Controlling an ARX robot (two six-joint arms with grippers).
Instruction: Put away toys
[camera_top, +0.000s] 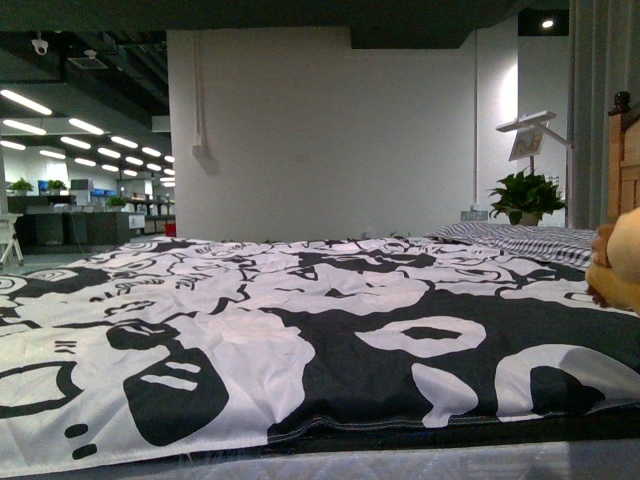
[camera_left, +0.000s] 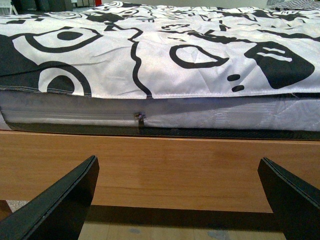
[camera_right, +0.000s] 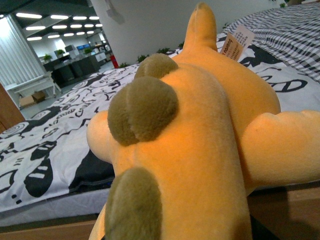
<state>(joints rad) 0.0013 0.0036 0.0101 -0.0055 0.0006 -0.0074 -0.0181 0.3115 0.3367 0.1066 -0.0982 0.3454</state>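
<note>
The orange-yellow plush animal (camera_right: 200, 135) fills the right wrist view, with olive-brown spots along its back and a paper tag (camera_right: 237, 42). My right gripper is shut on it; its fingers are hidden under the plush. In the front view a bit of the plush (camera_top: 618, 258) shows at the right edge, over the bed. My left gripper (camera_left: 182, 200) is open and empty, low in front of the bed's wooden side rail (camera_left: 160, 165); its dark fingers (camera_left: 60, 205) show at both lower corners.
A bed with a black-and-white patterned cover (camera_top: 260, 330) spans the front view. A striped pillow (camera_top: 520, 238) and a wooden headboard post (camera_top: 622, 150) are at the far right. A potted plant (camera_top: 525, 195) stands behind. The mattress zipper (camera_left: 140, 119) faces the left wrist.
</note>
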